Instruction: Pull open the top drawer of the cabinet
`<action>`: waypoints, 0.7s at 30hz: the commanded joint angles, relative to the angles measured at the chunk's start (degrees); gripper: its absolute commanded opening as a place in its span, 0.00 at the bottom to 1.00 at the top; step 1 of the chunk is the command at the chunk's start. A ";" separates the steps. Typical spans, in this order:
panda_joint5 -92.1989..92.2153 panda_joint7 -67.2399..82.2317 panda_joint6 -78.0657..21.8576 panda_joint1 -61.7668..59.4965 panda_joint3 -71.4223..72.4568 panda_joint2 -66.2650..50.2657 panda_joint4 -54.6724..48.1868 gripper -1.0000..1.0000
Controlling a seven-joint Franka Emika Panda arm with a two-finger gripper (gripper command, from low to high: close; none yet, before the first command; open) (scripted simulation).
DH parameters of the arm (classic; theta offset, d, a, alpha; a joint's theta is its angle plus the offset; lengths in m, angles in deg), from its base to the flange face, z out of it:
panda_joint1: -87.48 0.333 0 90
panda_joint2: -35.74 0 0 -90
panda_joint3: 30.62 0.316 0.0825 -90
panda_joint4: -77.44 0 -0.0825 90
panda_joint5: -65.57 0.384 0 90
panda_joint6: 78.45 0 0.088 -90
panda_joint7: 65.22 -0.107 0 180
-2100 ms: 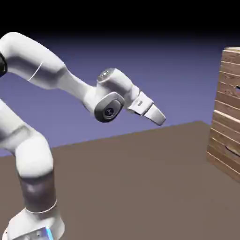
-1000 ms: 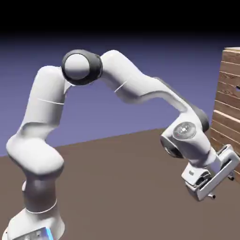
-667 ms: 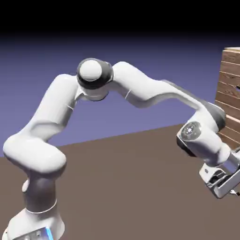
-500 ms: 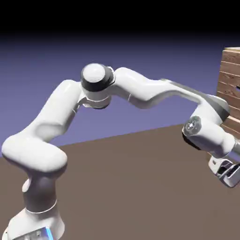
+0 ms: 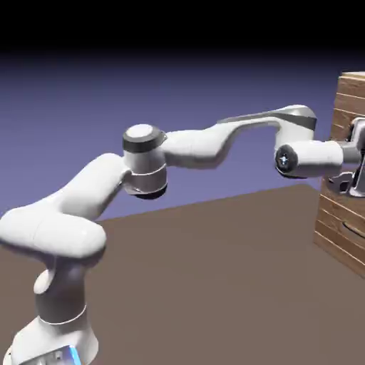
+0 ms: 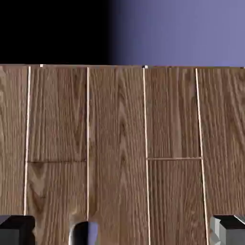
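The cabinet (image 5: 341,214) of light-brown planks stands at the exterior view's right edge. Its top drawer (image 5: 346,107) is the upper front panel, and it looks flush with the cabinet. My arm reaches out level, with the hand (image 5: 354,155) against that panel. In the hand view the drawer's wood (image 6: 119,143) fills most of the picture, its top edge under the backdrop. My gripper (image 6: 122,232) is open, its fingertips (image 6: 17,230) far apart at the bottom corners. A small grey rounded handle piece (image 6: 83,234) shows between them, left of the middle. Nothing is gripped.
The lower drawer panel (image 5: 341,235) with its own dark slot (image 5: 353,229) sits below my hand. The brown table (image 5: 214,285) stretches between the robot's base (image 5: 53,335) and the cabinet.
The arm has stretched out and the hand has risen from beside the cabinet's lower part to the top drawer's height. The jaws stayed open.
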 commanded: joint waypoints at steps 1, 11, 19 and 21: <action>1.43 -0.14 -0.25 0.43 -0.85 -1.01 -0.71 0.50; -0.76 -5.54 7.16 -10.67 -0.18 -2.29 -19.40 0.50; 0.64 -3.23 3.59 -5.60 -0.75 -2.10 -10.68 0.00; 1.11 -2.26 1.90 -3.15 -1.04 -1.99 -6.53 0.00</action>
